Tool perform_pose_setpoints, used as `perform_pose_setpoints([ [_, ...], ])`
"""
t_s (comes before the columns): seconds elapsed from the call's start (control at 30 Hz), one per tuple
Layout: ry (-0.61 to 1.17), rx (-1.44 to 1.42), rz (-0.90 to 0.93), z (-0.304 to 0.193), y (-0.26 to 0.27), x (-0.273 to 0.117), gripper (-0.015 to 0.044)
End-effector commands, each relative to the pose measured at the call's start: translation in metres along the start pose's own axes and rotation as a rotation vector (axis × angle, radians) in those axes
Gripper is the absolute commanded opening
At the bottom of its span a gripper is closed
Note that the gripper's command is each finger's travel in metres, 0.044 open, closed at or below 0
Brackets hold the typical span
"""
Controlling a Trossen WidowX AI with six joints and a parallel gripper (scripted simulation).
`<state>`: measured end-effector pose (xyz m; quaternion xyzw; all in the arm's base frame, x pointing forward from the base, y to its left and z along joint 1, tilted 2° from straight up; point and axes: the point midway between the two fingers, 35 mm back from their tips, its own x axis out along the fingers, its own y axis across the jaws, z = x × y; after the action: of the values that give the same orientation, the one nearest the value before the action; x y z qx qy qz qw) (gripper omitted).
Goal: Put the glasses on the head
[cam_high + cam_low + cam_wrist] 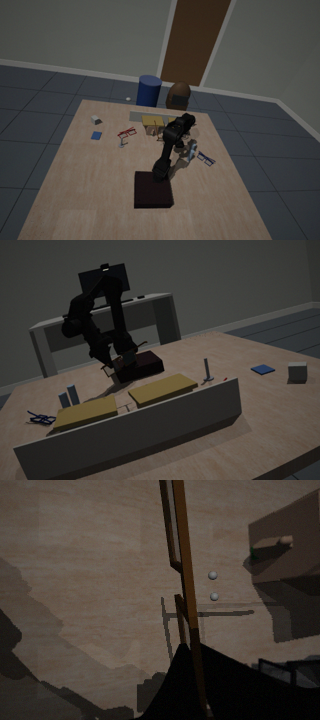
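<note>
- Wood-grained tabletop [103, 180] [258, 400] [100, 540] is supporting the green-tagged display head [148, 130] [300, 517].
- Gripper [179, 144] [111, 365] [188, 650] is pinching tortoiseshell glasses [156, 130] [128, 358] [186, 555] apart from the head, probably needing levelling before approaching.
</note>
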<state>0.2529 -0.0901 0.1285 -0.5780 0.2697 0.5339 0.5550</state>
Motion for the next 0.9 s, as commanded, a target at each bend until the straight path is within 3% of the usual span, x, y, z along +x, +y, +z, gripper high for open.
perform_pose_setpoints([
  [0.0, 0.021, 0.028, 0.067, 0.009, -0.002, 0.006, 0.0000],
  [0.87, 0.262, 0.118, 0.316, 0.047, -0.007, 0.032, 0.0000],
])
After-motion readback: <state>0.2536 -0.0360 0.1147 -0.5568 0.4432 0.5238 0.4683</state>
